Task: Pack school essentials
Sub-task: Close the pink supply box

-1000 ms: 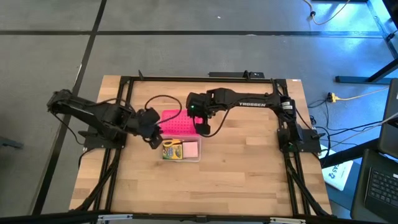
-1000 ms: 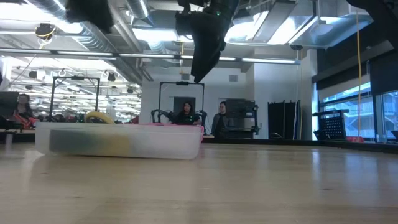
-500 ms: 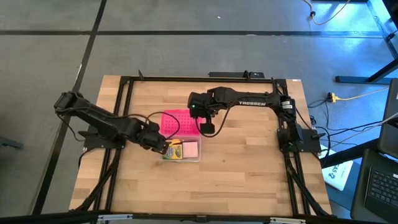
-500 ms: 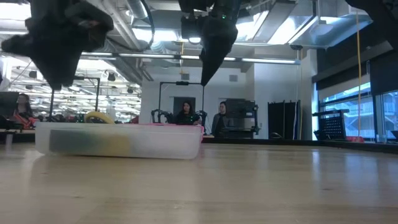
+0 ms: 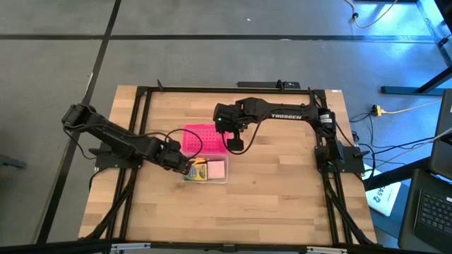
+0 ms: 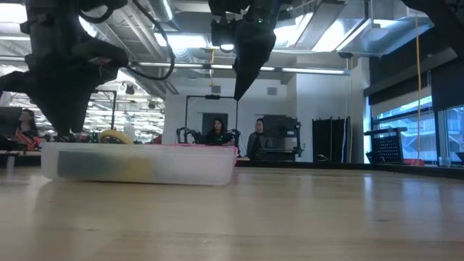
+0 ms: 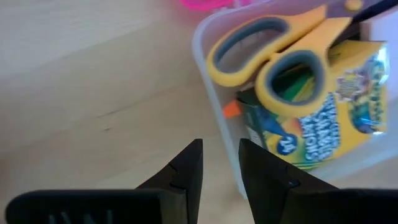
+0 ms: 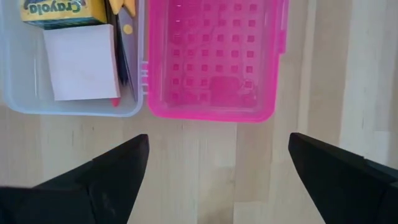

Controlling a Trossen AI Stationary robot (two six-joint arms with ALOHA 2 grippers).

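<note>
The left claw (image 7: 221, 163), fingers nearly pressed together and pinching nothing, hangs by the clear tray's (image 7: 205, 74) rim — its wrist view shows yellow-handled scissors (image 7: 280, 56) on the crayon box (image 7: 323, 118). The right claw (image 5: 236, 146), spread wide, hovers over the pink lid (image 8: 214, 62); its view shows the pale pad (image 8: 81, 62).

Count at this moment: one pair of yellow-handled scissors (image 7: 273, 59), one yellow-green crayon box (image 7: 323, 118), one pale pink square pad (image 8: 81, 61), all in one clear box half (image 8: 18, 102) hinged to one pink dotted lid (image 8: 214, 62). One tabletop (image 5: 282, 197). My hands: two. People in the room beyond: three visible.
</note>
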